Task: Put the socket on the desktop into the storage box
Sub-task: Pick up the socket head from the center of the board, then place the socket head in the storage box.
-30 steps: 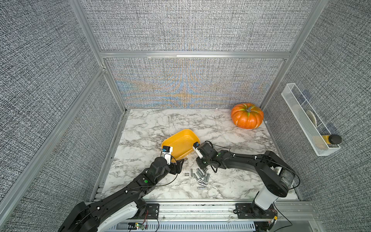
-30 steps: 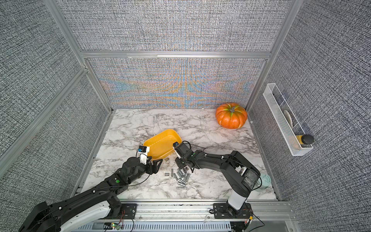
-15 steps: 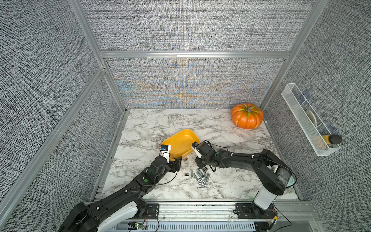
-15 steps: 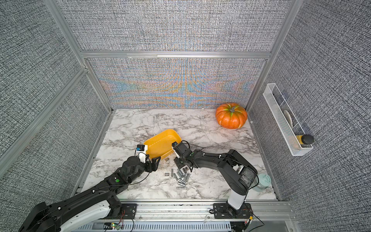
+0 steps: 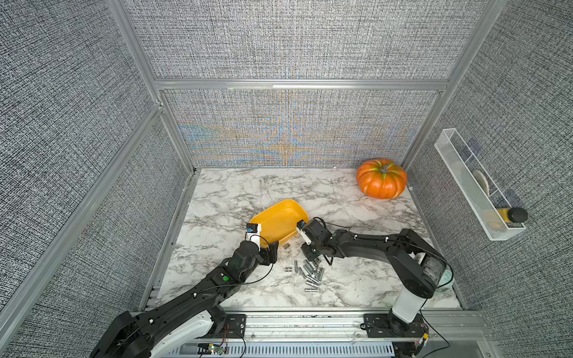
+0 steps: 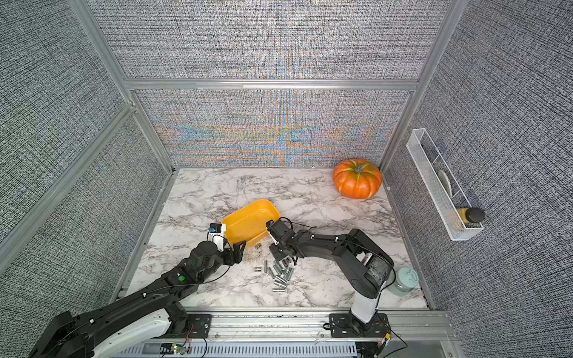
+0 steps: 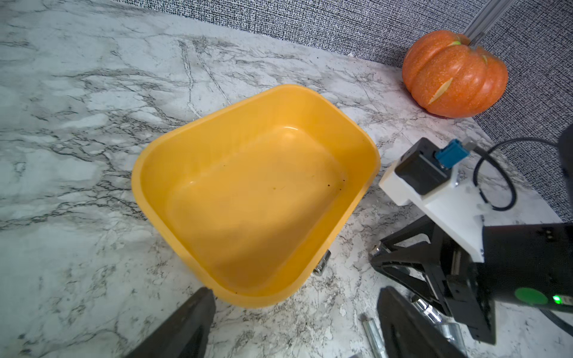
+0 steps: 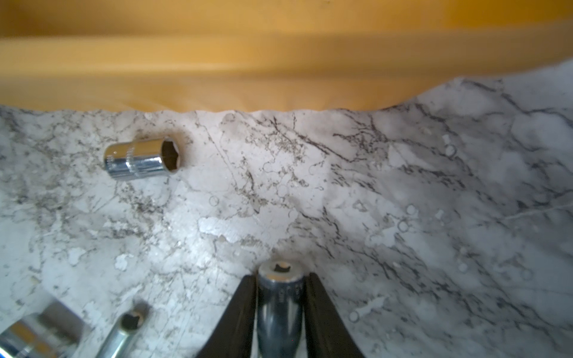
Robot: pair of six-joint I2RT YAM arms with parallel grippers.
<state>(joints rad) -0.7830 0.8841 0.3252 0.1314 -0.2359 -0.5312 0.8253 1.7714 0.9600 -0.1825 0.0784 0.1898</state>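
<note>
Since the frame one second earlier, the right arm's elbow has drawn in toward the middle of the tabletop [image 5: 235, 192]; the storage box [image 5: 279, 217] has not moved. In both top views, the storage box sits mid-tabletop. The left gripper [image 5: 270, 252] is at its near corner, and the right gripper [image 5: 311, 256] points down at the edge of the heap of sockets [image 5: 310, 276] just beside the box. A stray socket [image 5: 286, 246] lies between the two grippers, close to the box wall. A pumpkin [image 5: 382, 179] stands in the far right corner. In the left wrist view, the left gripper [image 7: 296, 291] is spread wide and holds nothing; the near corner of the box [image 7: 257, 192] lies just ahead of the gap between its fingers. In the right wrist view, the right gripper [image 8: 280, 294] is closed on one socket [image 8: 280, 279], with both fingers against its sides. Whether this socket is clear of the tabletop cannot be told. All sockets seen are outside the box.
</note>
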